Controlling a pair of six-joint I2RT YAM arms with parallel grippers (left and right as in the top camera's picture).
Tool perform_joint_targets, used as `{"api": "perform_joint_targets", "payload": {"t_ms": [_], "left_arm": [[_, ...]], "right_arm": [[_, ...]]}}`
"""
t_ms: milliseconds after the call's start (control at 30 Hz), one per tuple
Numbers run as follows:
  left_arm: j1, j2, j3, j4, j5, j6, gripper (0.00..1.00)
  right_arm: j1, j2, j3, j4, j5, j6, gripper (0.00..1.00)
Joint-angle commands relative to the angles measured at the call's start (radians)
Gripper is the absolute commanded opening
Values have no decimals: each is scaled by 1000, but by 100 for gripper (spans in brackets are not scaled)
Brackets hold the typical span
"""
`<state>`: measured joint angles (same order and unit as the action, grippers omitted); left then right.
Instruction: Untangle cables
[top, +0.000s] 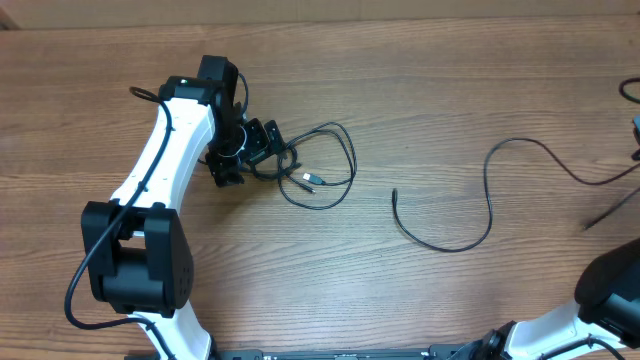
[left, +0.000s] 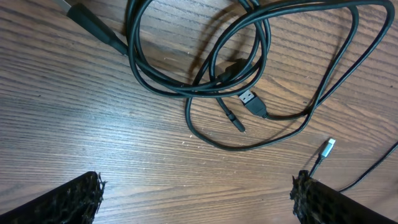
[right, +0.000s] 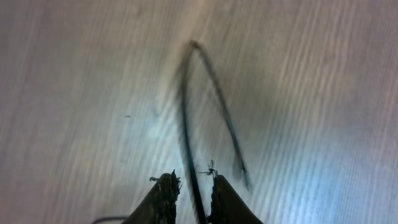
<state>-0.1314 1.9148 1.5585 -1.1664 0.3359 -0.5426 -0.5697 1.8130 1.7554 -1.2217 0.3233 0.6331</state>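
Wooden worktop (top: 420, 90) — the left hand (left: 198, 193) hangs spread wide above the tangled cables (left: 250, 101). The right hand (right: 191, 180) narrowly straddles a blurred loose cable (right: 183, 106) — grasping or released, I cannot tell.

No text, label, brand, number or sign readable in any view: none on cables (left: 186, 91), none on table (top: 450, 90).
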Motion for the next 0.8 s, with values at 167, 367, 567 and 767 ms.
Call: {"api": "perform_joint_targets", "payload": {"t_ms": [167, 367, 567, 767], "left_arm": [[-8, -4, 15, 0, -6, 19, 100], [-8, -4, 15, 0, -6, 19, 100], [-8, -4, 15, 0, -6, 19, 100], [-8, -4, 15, 0, -6, 19, 100]], "right_arm": [[-28, -4, -95, 28, 37, 22, 46], [-26, -4, -103, 51, -147, 6, 81], [-19, -4, -105, 84, -488, -186, 81], [55, -4, -121, 41, -612, -251, 81]]}}
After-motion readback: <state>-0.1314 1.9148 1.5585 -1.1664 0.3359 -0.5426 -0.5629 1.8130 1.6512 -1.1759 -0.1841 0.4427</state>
